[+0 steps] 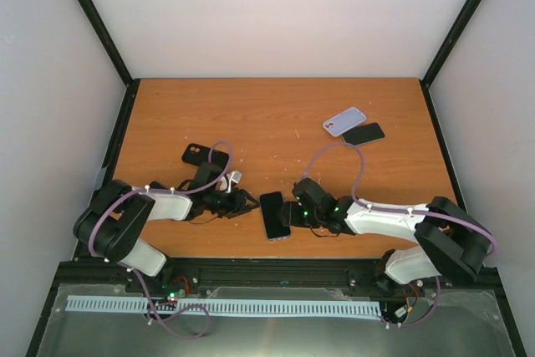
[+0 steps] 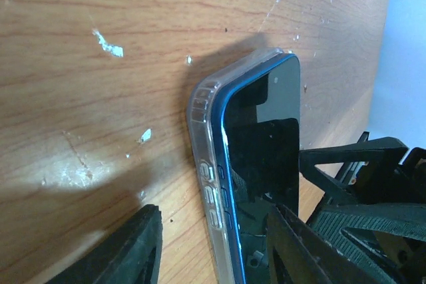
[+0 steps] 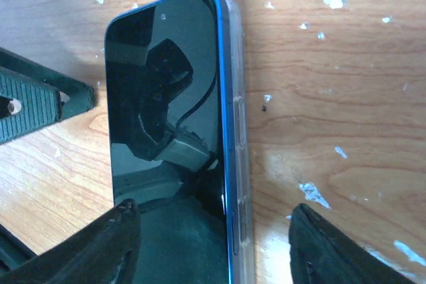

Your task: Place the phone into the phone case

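A dark-screened phone [image 1: 274,215] with a blue rim lies face up in a clear phone case [image 2: 203,164] near the table's front edge, between my two grippers. On its long sides the blue rim [image 3: 225,118] and its buttons show above the clear wall [image 3: 239,131]. My left gripper [image 1: 245,202] is open, and in its wrist view the gripper [image 2: 216,257] straddles the cased edge, one finger [image 2: 133,251] on the wood apart from the case. My right gripper [image 1: 292,211] is open too; seen from its wrist, the gripper [image 3: 213,251] spans the opposite edge.
A black case [image 1: 199,155] lies behind the left arm. A lavender case [image 1: 344,121] and a flat black item [image 1: 364,133] sit at the back right. Black frame posts and white walls border the wooden table [image 1: 267,114].
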### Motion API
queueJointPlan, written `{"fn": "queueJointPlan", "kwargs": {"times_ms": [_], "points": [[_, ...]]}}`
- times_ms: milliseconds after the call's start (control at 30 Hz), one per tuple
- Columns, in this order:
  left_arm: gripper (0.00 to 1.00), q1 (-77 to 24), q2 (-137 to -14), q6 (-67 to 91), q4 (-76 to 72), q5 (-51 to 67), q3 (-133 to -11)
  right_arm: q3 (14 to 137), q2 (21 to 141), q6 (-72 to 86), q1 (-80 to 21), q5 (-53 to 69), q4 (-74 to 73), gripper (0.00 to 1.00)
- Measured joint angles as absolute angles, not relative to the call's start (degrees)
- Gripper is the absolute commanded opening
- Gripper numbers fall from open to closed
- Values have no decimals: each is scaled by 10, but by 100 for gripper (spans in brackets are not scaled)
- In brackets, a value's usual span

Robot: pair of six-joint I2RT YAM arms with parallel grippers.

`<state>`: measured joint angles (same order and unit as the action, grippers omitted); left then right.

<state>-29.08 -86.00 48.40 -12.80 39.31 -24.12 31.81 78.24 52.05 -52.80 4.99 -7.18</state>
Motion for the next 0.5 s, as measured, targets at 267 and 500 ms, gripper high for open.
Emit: {"fn": "queueJointPlan", "kwargs": {"times_ms": [267, 500], "points": [[31, -297, -895, 491, -152, 395, -249, 309, 827, 515, -527, 85, 18, 70], [24, -300, -910, 496, -167, 399, -249, 297, 839, 524, -513, 130, 78, 70]]}}
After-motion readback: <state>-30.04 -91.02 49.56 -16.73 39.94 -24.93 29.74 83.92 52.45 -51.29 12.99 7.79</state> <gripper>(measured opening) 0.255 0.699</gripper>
